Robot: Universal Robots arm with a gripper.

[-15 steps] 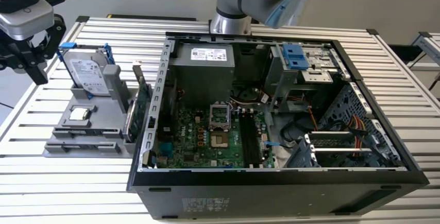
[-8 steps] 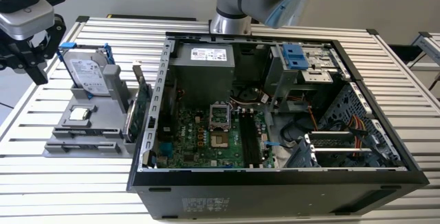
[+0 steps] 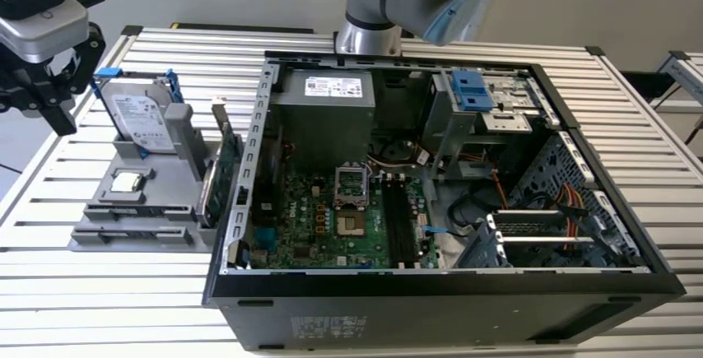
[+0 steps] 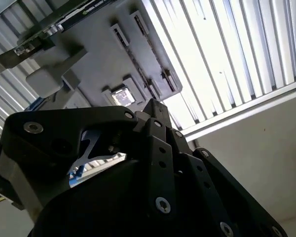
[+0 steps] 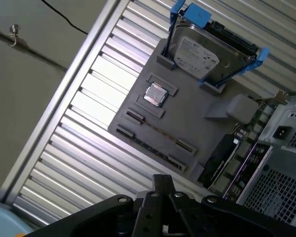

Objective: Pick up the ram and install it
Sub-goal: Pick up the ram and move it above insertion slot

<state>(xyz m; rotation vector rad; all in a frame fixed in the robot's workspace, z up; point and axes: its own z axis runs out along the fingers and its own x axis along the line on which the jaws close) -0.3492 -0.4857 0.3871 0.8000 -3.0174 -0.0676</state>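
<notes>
My gripper [image 3: 55, 115] hangs at the exterior view's left, above the slatted table and just beyond the far left corner of the grey parts holder [image 3: 165, 236]. In both wrist views its black fingers meet at their tips, with nothing seen between them: gripper [image 5: 164, 181], gripper [image 4: 153, 106]. It looks shut. The ram is hidden or out of view; I cannot pick it out in the holder's long slots [image 5: 155, 143] or in the dark memory slots [image 3: 403, 226] on the green motherboard [image 3: 329, 226].
On the holder stand a silver hard drive [image 3: 143, 115] with blue clips, a small square chip [image 3: 127, 181] and a green expansion card [image 3: 225, 173]. The open black computer case [image 3: 439, 292] lies to the exterior view's right. The arm's base rises behind it.
</notes>
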